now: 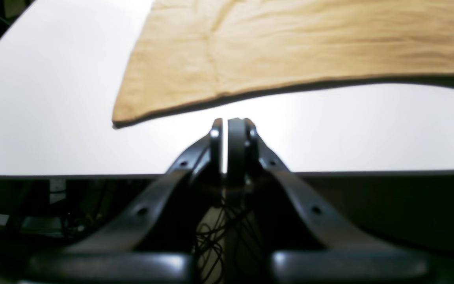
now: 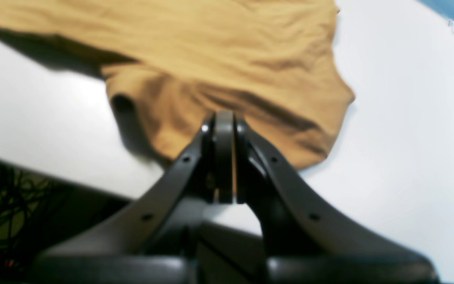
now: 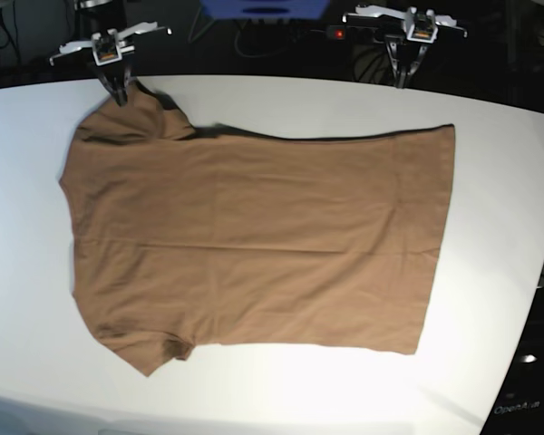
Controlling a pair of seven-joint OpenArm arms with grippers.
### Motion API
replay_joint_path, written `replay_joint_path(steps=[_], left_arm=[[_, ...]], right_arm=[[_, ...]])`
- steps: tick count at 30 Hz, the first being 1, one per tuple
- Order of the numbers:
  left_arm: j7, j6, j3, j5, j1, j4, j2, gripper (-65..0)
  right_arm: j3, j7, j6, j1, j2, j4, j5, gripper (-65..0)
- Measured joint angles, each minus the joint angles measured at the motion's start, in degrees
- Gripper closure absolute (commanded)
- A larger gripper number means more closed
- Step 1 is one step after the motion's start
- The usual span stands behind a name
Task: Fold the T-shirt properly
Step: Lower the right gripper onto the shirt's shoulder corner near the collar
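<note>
On the left of the base view the right gripper (image 3: 117,91) sits at the far edge of the white table (image 3: 490,272), its jaws pressed together over the bunched far sleeve of the T-shirt (image 3: 254,236); from above it looks clamped on that sleeve, but the bunched, shadowed cloth there is lying on the table below it. Its wrist camera shows what the overhead cannot: a sliver of tan between the fingers (image 2: 224,157), but no cloth pinched, with the T-shirt (image 2: 211,59) lying rumpled beyond the tips. The shirt itself lies spread flat across the middle of the table, collar end to the left, hem to the right. Further right, the left gripper (image 3: 406,77) hangs at the far edge, jaws together on nothing, probably waiting near the hem corner. Its own camera confirms bare table (image 1: 53,118) between the left gripper (image 1: 230,122) and the shirt's edge (image 1: 290,47), just apart.
</note>
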Motion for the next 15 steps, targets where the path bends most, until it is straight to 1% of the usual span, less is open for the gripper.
replay_joint_path(steps=[3, 4, 8, 11, 12, 13, 15], left_arm=[[0.6, 0.0, 0.0, 0.0, 0.5, 0.0, 0.0, -1.1], [0.6, 0.0, -0.1, 0.0, 0.6, 0.0, 0.0, -1.1], [0.6, 0.0, -0.2, 0.0, 0.5, 0.0, 0.0, -1.1], [0.6, 0.0, -0.2, 0.0, 0.4, 0.0, 0.0, -1.1], [0.7, 0.0, -0.2, 0.0, 0.4, 0.0, 0.0, -1.1], [0.8, 0.0, -0.2, 0.0, 0.3, 0.0, 0.0, -1.1], [0.8, 0.0, -0.2, 0.0, 0.2, 0.0, 0.0, -1.1]], right_arm=[[-1.3, 0.0, 0.1, -0.1, -0.3, 0.0, -0.2, -1.0], [-1.7, 0.0, 0.0, -0.1, -0.4, 0.0, -0.1, -3.0], [-4.0, 0.0, 0.0, -0.4, -0.3, -0.1, -0.2, -17.6], [-4.4, 0.1, 0.1, -0.5, -0.3, -0.2, -0.2, -28.7], [-4.4, 0.2, 0.0, -0.5, -0.3, -0.2, -0.2, -31.2], [-4.4, 0.2, 0.0, -0.5, -0.2, -0.2, 0.0, -32.4], [-4.5, 0.2, 0.0, -0.5, -0.2, -0.2, -0.2, -33.1]])
